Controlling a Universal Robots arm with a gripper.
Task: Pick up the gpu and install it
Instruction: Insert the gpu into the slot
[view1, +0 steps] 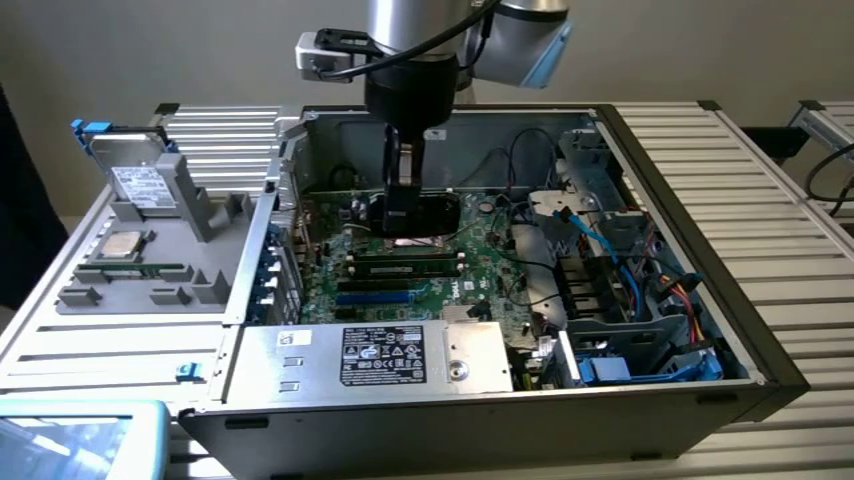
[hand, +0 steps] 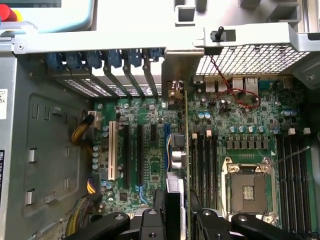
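Currently: computer case (view1: 467, 435), open, contains motherboard (view1: 400, 290) and cabling (view1: 638, 240); gpu (hand: 176, 160) stands edge-on over the motherboard's expansion slots, gripper (hand: 176, 205) clamped on it.

Open computer case (view1: 467, 435) lies on its side on the ribbed metal tabletop (view1: 787, 270). Inside: green motherboard (view1: 400, 295), memory sticks (view1: 407, 265) seated in their slots, empty processor socket (hand: 248, 187), labelled silver power supply (view1: 374, 355) at the near wall, blue cables (view1: 654, 300) toward the exterior view's right. Beside the case, on the exterior view's left, a grey fixture (view1: 200, 215) carries an upright drive (view1: 138, 180) and a processor chip (view1: 123, 243).
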